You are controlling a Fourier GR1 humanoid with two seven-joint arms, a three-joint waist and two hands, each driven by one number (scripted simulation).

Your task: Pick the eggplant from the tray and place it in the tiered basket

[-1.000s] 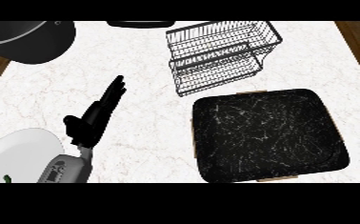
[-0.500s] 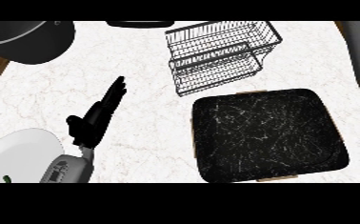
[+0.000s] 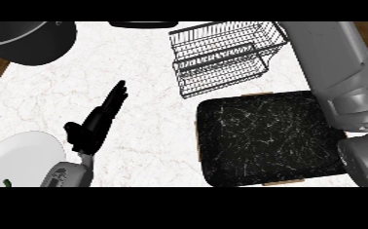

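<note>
Newly in at 3 o'clock since the earlier frame: grey right forearm (image 3: 323, 62), overlapping the black tray (image 3: 266, 140) at its right edge, fingers out of sight. At 8 o'clock over the white marble counter (image 3: 151, 121), left hand (image 3: 93, 123) with fingers straight, holding nothing. Eggplant nowhere discernible; tiered basket (image 3: 223, 57) at 12 o'clock.

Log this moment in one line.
left hand: open, left of tray | right hand: not in view, grey forearm at view's right | eggplant: not visible | tiered basket: nothing visible inside

Left hand (image 3: 92, 125) flat and outstretched.
</note>
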